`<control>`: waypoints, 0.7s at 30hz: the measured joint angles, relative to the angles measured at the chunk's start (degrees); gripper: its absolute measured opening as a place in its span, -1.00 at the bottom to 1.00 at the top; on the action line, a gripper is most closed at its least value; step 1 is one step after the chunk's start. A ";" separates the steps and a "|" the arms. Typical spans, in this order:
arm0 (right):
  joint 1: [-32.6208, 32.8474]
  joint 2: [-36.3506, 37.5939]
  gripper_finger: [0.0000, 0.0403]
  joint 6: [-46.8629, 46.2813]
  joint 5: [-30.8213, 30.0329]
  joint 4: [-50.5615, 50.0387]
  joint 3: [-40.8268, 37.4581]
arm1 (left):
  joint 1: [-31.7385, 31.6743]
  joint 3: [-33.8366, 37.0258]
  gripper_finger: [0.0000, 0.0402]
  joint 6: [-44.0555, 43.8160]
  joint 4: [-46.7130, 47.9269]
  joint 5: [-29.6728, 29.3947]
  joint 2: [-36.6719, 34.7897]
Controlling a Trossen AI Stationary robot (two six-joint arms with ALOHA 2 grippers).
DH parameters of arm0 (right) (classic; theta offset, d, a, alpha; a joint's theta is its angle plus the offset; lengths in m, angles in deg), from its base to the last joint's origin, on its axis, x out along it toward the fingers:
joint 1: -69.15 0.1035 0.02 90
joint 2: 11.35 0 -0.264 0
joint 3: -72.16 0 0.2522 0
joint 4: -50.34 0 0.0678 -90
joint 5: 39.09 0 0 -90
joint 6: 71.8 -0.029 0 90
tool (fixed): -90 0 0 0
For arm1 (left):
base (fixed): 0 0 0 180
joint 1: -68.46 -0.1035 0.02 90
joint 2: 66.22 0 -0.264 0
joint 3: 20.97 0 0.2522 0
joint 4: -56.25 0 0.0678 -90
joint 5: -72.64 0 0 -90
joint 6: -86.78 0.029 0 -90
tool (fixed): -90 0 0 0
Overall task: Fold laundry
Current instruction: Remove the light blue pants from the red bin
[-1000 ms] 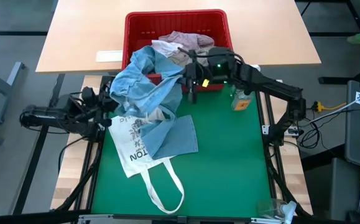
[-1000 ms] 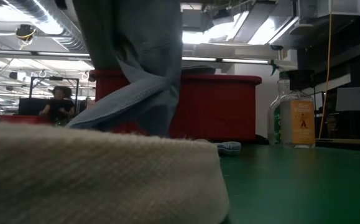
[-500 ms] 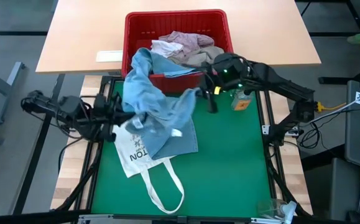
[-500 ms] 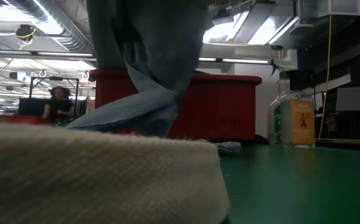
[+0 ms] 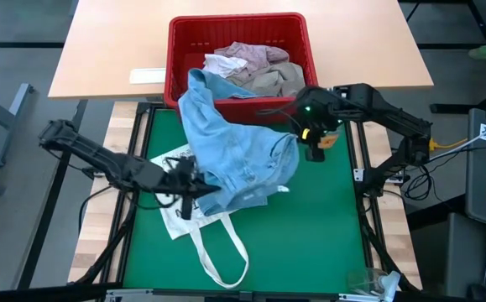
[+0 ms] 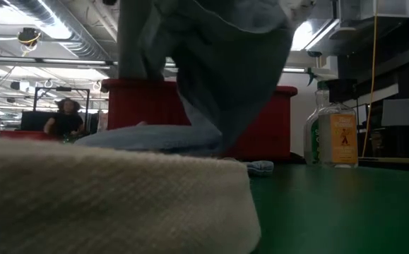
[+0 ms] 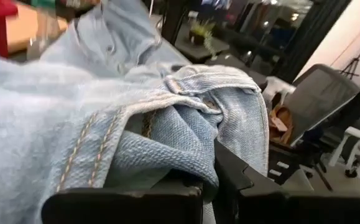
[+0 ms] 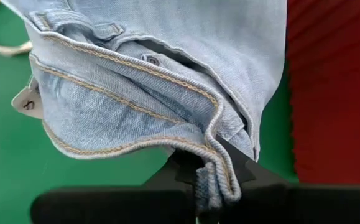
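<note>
Light blue jeans (image 5: 238, 155) hang spread between my two grippers over the green mat. One leg (image 5: 194, 84) trails up over the front rim of the red basket (image 5: 174, 50); the lower part lies on a white tote bag (image 5: 185, 222). My left gripper (image 5: 199, 186) is shut on the jeans at mid-left. My right gripper (image 5: 300, 138) is shut on them at the far right. A pale pink shirt (image 5: 247, 54) and a khaki cloth (image 5: 278, 80) lie in the basket. My left gripper pinches a bunched fold of denim (image 7: 186, 158) beside a double-stitched seam, several layers thick. The fingers (image 7: 229, 180) come nearly level from the table's left. The cloth rises from the hold toward the other gripper. My right gripper pinches the stitched waistband edge (image 8: 216, 163) near the button between its two fingers. It comes from above, slanting down. The waist hangs below it and spreads toward the left gripper, clear of the mat here.
A clear bottle with an orange label (image 5: 326, 139) stands on the mat right beside my right gripper. The tote's handles (image 5: 222, 256) loop toward the near edge. Bare green mat (image 5: 318, 226) lies at near right. A wooden table (image 5: 100, 50) stands behind the basket.
My left gripper has swung from the table's left edge toward the middle and near side with its denim. My right gripper has gone right and nearer and tipped downward. The jeans have been drawn farther out of the basket and spread wide between the grippers.
</note>
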 joint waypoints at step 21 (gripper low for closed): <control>12.40 10.28 -0.87 -3.91 -1.42 2.77 -23.95 | 4.27 0.00 -0.98 -14.39 -25.79 3.35 24.49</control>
